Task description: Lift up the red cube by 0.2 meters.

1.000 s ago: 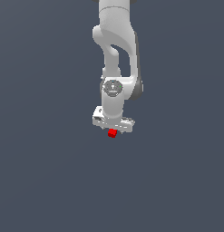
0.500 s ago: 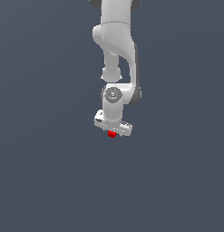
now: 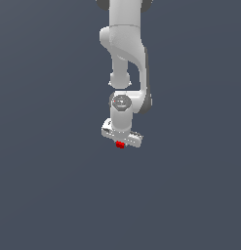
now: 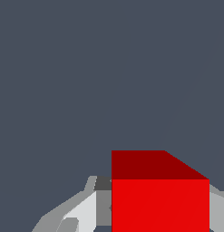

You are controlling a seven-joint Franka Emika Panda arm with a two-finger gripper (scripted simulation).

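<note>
While the fingers (image 3: 120,143) stay clamped on the red cube (image 3: 120,144) at frame centre, I should raise vertically, without tilt or jerk.

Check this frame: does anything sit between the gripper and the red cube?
Nothing. In the wrist view the red cube fills the gripper, pale fingers flanking it directly.

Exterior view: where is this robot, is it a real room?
Probably not: it looks like a computer simulation. The ground is one flat, blank grey-blue, the white arm looks smooth and drawn, and the red cube at its gripper is plain and flat-coloured.
</note>
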